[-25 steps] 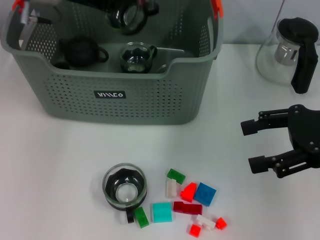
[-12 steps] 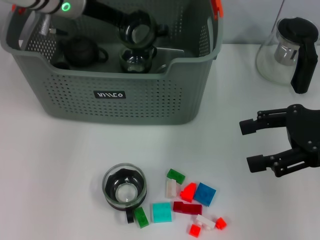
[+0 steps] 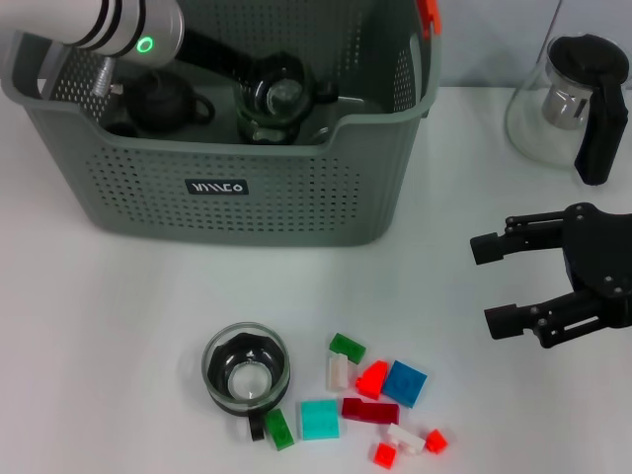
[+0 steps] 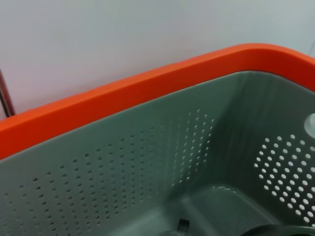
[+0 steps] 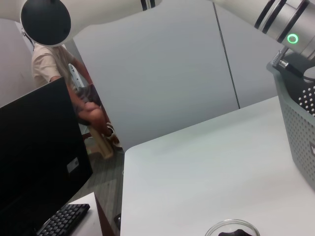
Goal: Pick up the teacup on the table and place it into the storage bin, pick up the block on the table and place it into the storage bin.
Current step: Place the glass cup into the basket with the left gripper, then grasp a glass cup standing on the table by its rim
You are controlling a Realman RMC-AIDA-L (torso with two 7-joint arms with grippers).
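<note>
Left gripper holds glass teacup inside grey-green perforated storage bin.

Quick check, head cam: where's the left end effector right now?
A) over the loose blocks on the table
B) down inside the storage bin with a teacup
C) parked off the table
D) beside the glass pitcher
B: the left end effector reaches down inside the storage bin at a glass teacup, while the blocks and another teacup lie on the table and the right end effector hovers open near the pitcher.
</note>
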